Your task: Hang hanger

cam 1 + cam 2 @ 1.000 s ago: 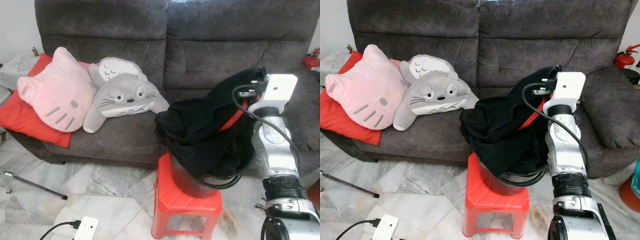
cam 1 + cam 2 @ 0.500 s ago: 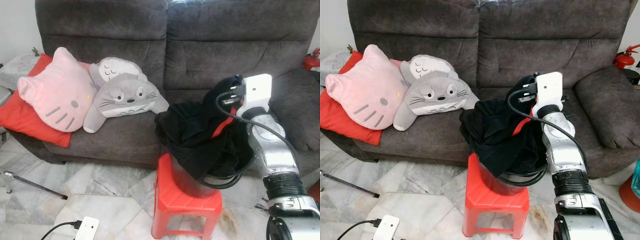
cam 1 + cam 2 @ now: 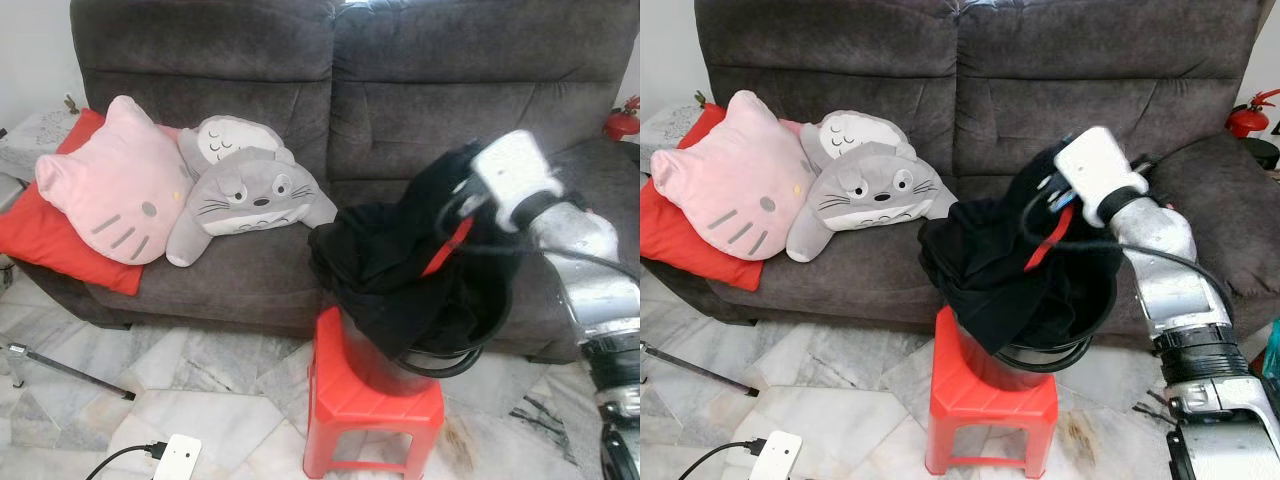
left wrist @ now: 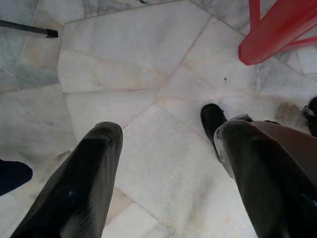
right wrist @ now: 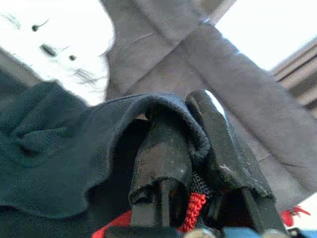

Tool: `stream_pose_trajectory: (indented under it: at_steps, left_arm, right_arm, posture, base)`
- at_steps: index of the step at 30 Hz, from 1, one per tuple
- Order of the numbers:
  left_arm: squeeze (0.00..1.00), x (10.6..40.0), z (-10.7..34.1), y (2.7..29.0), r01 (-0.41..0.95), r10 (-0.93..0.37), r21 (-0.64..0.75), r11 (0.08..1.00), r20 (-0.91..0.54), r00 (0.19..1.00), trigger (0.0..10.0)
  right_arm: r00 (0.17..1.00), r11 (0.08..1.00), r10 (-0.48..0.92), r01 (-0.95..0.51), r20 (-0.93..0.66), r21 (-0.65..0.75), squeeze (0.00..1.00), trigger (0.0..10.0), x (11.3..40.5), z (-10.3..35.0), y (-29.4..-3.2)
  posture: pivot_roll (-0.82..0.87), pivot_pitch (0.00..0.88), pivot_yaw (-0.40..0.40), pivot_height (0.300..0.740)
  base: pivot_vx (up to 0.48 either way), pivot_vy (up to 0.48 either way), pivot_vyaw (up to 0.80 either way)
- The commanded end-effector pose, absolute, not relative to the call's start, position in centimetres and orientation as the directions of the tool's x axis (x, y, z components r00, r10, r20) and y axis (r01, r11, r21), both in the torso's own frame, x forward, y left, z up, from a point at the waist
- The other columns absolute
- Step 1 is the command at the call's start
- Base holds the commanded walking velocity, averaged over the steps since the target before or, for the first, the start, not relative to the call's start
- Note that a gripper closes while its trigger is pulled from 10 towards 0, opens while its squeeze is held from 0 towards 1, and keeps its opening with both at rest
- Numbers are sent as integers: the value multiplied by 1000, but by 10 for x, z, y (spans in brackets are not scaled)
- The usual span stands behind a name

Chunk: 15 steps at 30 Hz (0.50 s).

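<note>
1. The right gripper (image 5: 190, 148) has its two black fingers (image 5: 163, 148) pinched together on a fold of black garment (image 3: 400, 265), with a strip of red (image 5: 195, 208) showing between them at the base. Whether the hanger itself is inside that pinch cannot be told; it is probably wrapped in the cloth.
2. From the pinch the garment hangs down and toward the robot's left, so its long axis slopes from the raised right wrist (image 3: 515, 180) to the bucket (image 3: 440, 355), where the lower folds drape over the rim.
3. The bucket stands on a red stool (image 3: 370, 405) just in front of the grey sofa (image 3: 450, 90).
4. The right arm alone is at the cloth. The left gripper (image 4: 166, 148) hangs idle over the marble floor (image 4: 138, 69), fingers apart and holding nothing, so I judge the lift falls to the right arm.
5. No rail or hook can be seen; the garment must first come clear of the bucket.
</note>
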<state>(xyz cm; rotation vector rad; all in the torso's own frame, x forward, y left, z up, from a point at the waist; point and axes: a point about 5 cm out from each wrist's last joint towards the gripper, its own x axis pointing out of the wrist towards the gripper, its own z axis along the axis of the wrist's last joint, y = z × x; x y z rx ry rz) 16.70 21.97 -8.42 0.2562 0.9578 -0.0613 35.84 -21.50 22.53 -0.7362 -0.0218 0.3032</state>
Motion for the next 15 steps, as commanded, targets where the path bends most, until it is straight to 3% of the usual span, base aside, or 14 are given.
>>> stream_pose_trajectory:
  at_steps: [1, 3, 8, 15]
  left_arm:
    - [0, 163, -86, 222, 173, 58, 185, 967, -826, 561, 10000]
    - [0, 163, -86, 221, 174, 56, 184, 967, -827, 559, 10000]
    - [0, 163, -86, 221, 179, 51, 180, 967, -830, 555, 10000]
    - [0, 164, -86, 221, 181, 48, 176, 968, -831, 554, 10000]
  right_arm:
    - [935, 639, 308, -340, -176, -690, 0, 10000, 353, 225, -218]
    - [915, 557, 312, -394, -255, -731, 0, 10000, 349, 220, -220]
    - [906, 513, 283, -419, -313, -749, 0, 10000, 346, 224, -229]
    - [980, 535, 160, -187, -118, -824, 0, 10000, 356, 271, -246]
  posture:
    - [-183, 0, 51, 740]
    - [-182, 0, 51, 740]
    - [-183, 0, 56, 740]
    - [-183, 0, 60, 740]
  base:
    - [0, 0, 0]
    - [0, 0, 0]
    - [0, 0, 0]
    - [0, 0, 0]
